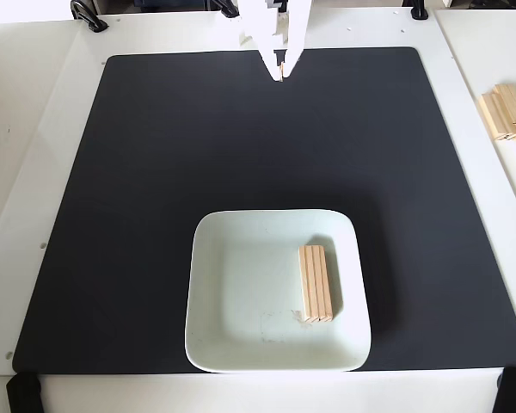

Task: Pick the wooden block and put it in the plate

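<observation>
Now wooden block (pixel 316 283) in plate (pixel 232 292), pincer (pixel 281 76) closed

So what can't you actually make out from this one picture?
- Arm: cut off by the top edge of the fixed view; only the gripper tips show.
- Jaws: whether a gap remains is too small to tell.
- Loose sticks: cut off by the right edge.
- Specks in the plate, beside the wooden block: too faint to identify.

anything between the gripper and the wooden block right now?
In the fixed view, only bare black mat and the plate's far rim separate the gripper from the wooden block, which lies inside the plate.
</observation>
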